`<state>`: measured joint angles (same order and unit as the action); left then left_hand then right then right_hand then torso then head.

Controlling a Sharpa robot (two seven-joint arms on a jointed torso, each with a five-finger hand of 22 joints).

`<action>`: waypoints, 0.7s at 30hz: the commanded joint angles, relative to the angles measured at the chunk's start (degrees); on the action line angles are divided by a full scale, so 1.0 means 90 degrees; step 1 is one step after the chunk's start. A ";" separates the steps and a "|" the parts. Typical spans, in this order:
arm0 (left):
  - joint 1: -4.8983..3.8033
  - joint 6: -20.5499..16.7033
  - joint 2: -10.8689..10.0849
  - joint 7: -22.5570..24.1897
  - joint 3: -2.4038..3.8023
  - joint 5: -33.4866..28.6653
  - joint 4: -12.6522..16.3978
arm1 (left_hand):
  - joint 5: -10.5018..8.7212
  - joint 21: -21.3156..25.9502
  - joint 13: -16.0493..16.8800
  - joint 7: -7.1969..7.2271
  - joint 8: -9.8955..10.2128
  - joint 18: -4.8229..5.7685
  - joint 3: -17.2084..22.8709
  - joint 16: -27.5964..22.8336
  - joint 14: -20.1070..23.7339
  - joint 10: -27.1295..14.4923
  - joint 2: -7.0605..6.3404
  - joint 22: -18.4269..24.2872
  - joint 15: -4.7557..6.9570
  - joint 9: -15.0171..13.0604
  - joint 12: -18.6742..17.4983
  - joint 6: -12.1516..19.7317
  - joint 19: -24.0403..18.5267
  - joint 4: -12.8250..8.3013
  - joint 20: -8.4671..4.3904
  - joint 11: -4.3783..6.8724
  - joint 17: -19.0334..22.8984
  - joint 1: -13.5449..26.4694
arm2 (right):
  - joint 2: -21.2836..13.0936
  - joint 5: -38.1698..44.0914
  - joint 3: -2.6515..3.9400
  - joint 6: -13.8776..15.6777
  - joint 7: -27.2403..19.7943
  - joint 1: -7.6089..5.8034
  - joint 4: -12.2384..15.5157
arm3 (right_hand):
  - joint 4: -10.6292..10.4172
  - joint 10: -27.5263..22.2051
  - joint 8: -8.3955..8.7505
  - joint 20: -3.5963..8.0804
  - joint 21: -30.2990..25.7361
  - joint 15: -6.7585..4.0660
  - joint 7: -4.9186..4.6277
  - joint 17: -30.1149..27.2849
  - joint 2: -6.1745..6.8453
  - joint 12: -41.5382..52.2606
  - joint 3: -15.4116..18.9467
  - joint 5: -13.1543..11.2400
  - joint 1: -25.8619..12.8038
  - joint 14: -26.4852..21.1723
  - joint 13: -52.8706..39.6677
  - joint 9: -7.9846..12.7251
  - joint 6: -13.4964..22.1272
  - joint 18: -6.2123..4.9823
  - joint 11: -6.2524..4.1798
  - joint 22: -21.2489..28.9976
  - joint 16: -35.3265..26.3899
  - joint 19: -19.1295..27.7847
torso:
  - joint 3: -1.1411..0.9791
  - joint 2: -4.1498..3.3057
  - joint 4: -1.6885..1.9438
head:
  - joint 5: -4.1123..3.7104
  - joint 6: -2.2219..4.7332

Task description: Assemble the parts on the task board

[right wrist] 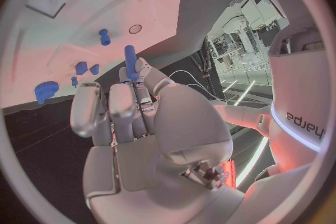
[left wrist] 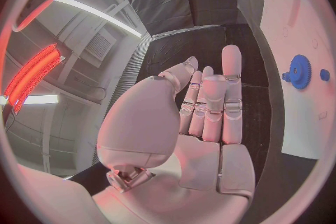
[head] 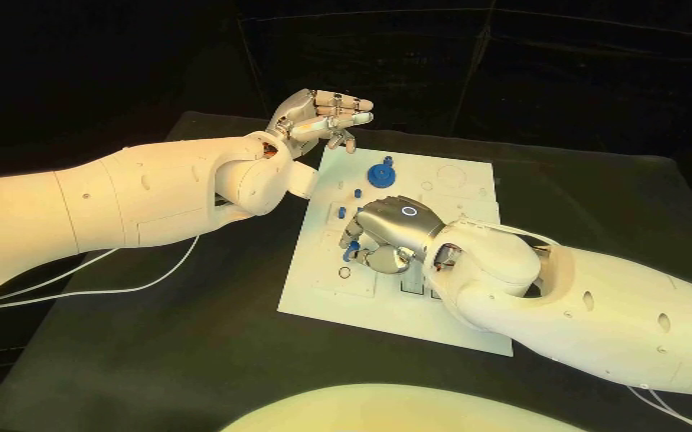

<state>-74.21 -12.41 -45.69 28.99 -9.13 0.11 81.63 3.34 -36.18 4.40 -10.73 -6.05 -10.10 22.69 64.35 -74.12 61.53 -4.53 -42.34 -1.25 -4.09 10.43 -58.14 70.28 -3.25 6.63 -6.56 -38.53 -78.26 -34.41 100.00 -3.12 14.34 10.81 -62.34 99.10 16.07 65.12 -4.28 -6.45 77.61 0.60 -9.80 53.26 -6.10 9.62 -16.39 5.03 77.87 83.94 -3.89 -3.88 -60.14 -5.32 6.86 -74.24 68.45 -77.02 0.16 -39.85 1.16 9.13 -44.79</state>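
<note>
- The right hand point(head: 387, 237) hangs low over the near-middle of the white board point(head: 459, 184), its back turned up, fingers curled down around a slim blue peg point(right wrist: 131, 61).
- From the right wrist view the peg stands up between the fingertips point(right wrist: 143, 75), its free end poking out past them toward the board. So that hand is closed on the peg.
- The left hand point(head: 320, 117) floats off the board's far corner above the dark worktop point(head: 173, 352), palm sideways, fingers straight and side by side, holding nothing.
- Just beyond the right hand's knuckles sits a blue gear point(head: 381, 174) on the board; a few smaller blue pieces point(head: 342, 212) lie on the side toward the left arm.
- The peg looks like hard, light plastic: stiff, smooth, likely a bit slippery and easy to tilt in a pinch.
- I'd judge the best hold is on its upper half, leaving the lower end bare to enter a hole.
- The gear would want gripping by its toothed rim or raised hub.
- Whether the peg is already seated I cannot tell.
</note>
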 commanded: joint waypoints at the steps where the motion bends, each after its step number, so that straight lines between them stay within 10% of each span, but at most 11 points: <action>1: -0.0008 0.0062 0.0019 0.0041 0.0005 -0.0014 -0.0011 | -0.0010 0.0039 -0.0009 0.0009 -0.0027 -0.0038 -0.0008 -0.0023 0.0050 -0.0049 -0.0001 0.0010 -0.0014 -0.0003 0.0045 0.0015 -0.0029 -0.0026 0.0029 -0.0006 0.0003 -0.0058 | 0.0055 -0.0012 -0.0016 -0.0119 -0.0223 0.0026 -0.0068 | 0.0002 0.0193 0.0042 -0.0010 0.0036 -0.0022 -0.0002 -0.0008 -0.0008 -0.0028 -0.0035 0.0036 0.0054 0.0047 -0.0007 0.0007 -0.0031 0.0120 -0.0169 -0.0002 0.0027 -0.0043 | -0.0002 0.0002 -0.0008 | 0.0027 -0.0010; 21: -0.0008 0.0085 0.0070 0.0036 0.0005 -0.0014 -0.0056 | -0.0010 0.0039 -0.0009 0.0009 -0.0028 -0.0038 -0.0008 -0.0023 0.0050 -0.0049 -0.0001 0.0010 -0.0014 -0.0003 0.0045 0.0015 -0.0029 -0.0026 0.0029 -0.0006 0.0004 -0.0057 | 0.0191 0.0014 -0.0161 -0.0231 -0.0300 0.0161 -0.0247 | 0.0003 0.0191 0.0045 -0.0011 0.0034 -0.0021 -0.0004 -0.0022 0.0010 -0.0035 -0.0073 0.0053 0.0050 0.0043 -0.0007 0.0008 -0.0026 0.0118 -0.0168 0.0002 0.0025 -0.0036 | 0.0001 -0.0003 -0.0009 | 0.0103 -0.0061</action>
<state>-74.21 -12.32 -45.13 28.99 -9.13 0.11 81.11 3.34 -36.18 4.40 -10.73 -6.04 -10.09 22.69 64.35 -74.12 61.53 -4.53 -42.34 -1.25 -4.09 10.66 -58.14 70.28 -3.25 6.63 -6.56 -38.54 -78.26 -32.78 99.92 -4.52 12.95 8.88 -60.94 96.92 16.08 65.11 -4.08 -6.45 77.60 0.60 -9.80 53.16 -5.89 9.19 -16.87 5.28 77.65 83.94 -3.90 -3.89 -60.13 -5.32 6.85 -74.23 68.45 -77.02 0.15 -39.89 1.10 10.01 -45.30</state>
